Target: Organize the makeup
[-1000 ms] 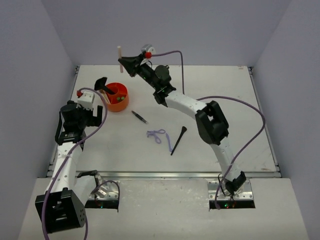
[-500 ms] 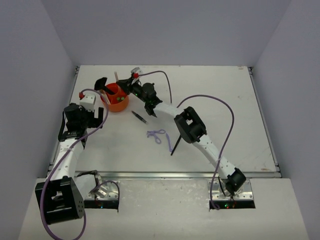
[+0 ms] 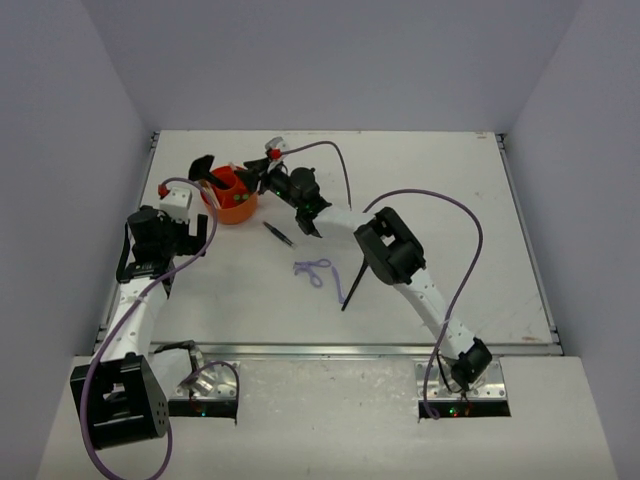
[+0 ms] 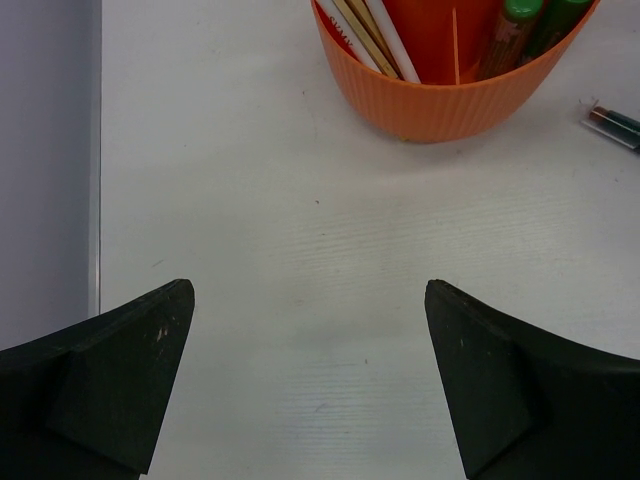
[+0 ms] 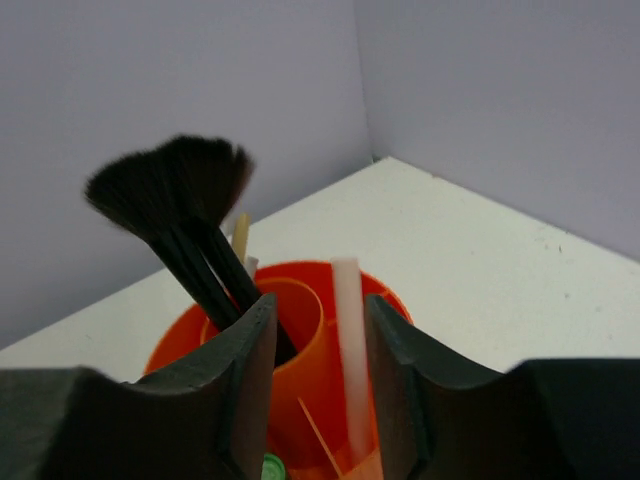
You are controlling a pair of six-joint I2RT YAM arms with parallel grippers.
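Note:
My right gripper hangs over the round orange tub, jaws apart. Between them a pale pink stick stands upright in the tub, near the right finger, with a gap on its other side. Black flared brushes lean out of the tub's middle cup, and a green tube shows low down. My left gripper is open over bare table near the tub, which holds thin pale sticks and green tubes. On the table lie a dark pencil, a lilac looped tool and a black brush.
The tub stands at the back left of the white table, close to the left wall. The pencil lies just right of the tub. My right arm stretches diagonally across the table's middle, its purple cable looping above.
My right gripper came down from high at the back to the tub with the pink stick, then its jaws parted. The left arm shifted slightly, then held still.

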